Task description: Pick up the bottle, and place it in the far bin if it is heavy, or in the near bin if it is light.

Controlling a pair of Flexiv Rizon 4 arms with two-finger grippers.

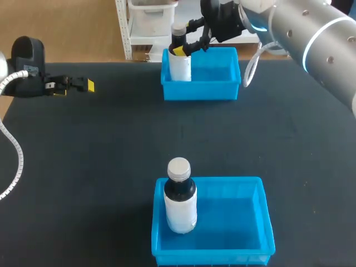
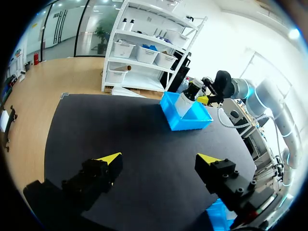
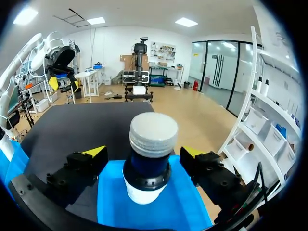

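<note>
- Right tool point(image 3: 143, 151) straddles the bottle point(image 1: 179, 67) standing upright in the far bin point(image 1: 222, 89), spread and seemingly clear of it.
- Left tool point(image 2: 159, 158) hangs spread over the counter point(image 1: 100, 156), well apart.
- Second bottle point(image 1: 180, 203) stands in the near bin point(image 1: 250, 245).

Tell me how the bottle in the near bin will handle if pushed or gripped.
The bottle stands tall and narrow, so a high push would probably tip it. Round, it may roll once down. Its smooth white body looks slippery.

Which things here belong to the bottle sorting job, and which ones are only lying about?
Job: bottle between the fingers of the open right gripper; far bin; near bin.
Aside: second bottle standing in the near bin; left gripper, open above the table.
</note>
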